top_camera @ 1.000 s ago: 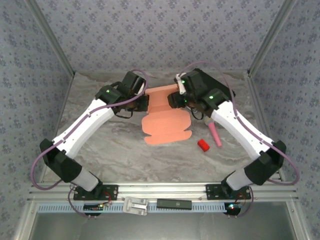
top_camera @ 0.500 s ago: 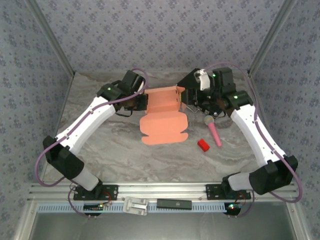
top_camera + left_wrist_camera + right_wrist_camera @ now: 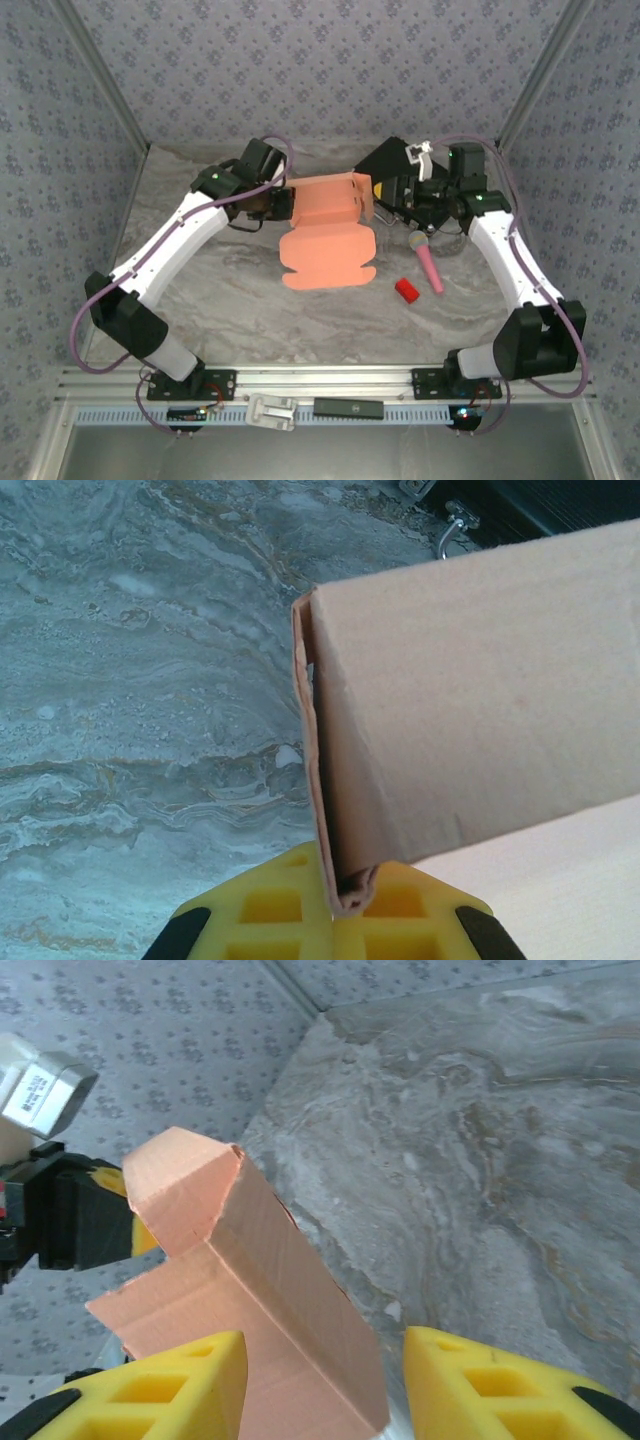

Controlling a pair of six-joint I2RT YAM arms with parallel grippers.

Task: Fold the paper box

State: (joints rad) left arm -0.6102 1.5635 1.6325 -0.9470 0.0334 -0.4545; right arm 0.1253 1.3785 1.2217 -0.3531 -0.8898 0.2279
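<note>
The paper box (image 3: pixel 325 240) is salmon-orange card, partly folded, lying mid-table with its front panel flat and its back half raised into walls. My left gripper (image 3: pixel 284 203) is shut on the box's left wall; in the left wrist view the yellow fingers (image 3: pixel 250 920) pinch a doubled card edge (image 3: pixel 345 880) of the box (image 3: pixel 470 680). My right gripper (image 3: pixel 384 207) stands open at the box's right side. Its yellow fingers (image 3: pixel 180 1385) are just right of the upright right wall (image 3: pixel 300 1300), not yet around it, and the gripper's gap (image 3: pixel 322 1388) is wider than the card.
A pink stick (image 3: pixel 428 262) and a small red block (image 3: pixel 405 290) lie right of the box. A black case (image 3: pixel 388 158) sits behind the right gripper. Patterned walls and metal posts close in the marble table (image 3: pixel 230 300) at the back and sides.
My right arm has swung out to the right, off the top of the box, and the box's right wall now stands upright. The left gripper keeps its hold and has barely moved.
</note>
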